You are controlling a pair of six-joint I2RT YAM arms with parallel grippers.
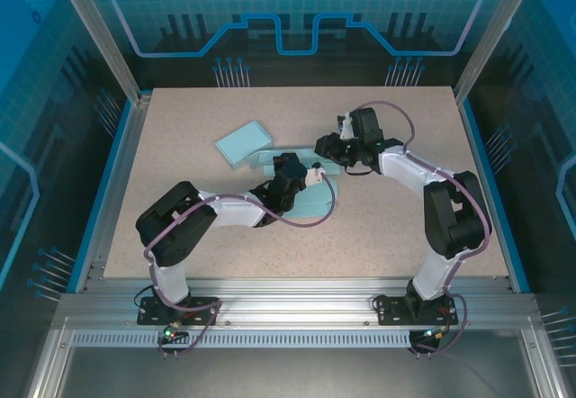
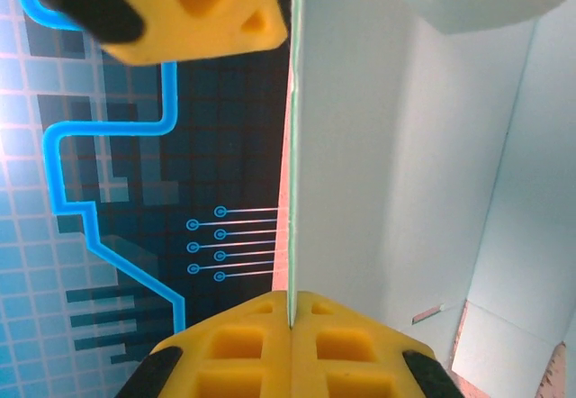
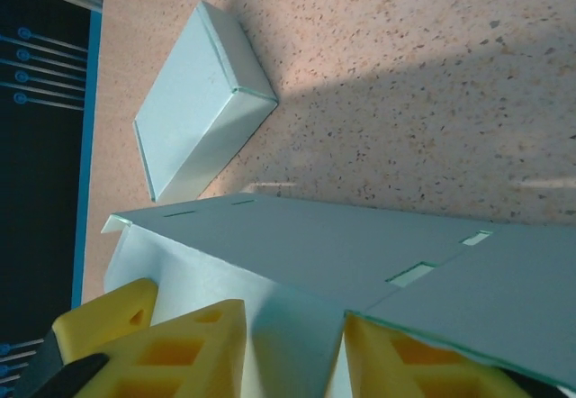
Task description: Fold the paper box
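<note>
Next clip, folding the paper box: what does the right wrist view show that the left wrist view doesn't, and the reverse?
Right wrist, not left wrist: a folded box lying on the speckled table, and slots cut in the top face of the unfolded sheet.
Left wrist, not right wrist: the left gripper shut on the sheet's edge, seen edge-on against the blue circuit-pattern wall.
Shared: the pale sheet, with a yellow-fingered gripper on it in each. The right gripper straddles a panel, but its grip is unclear.
</note>
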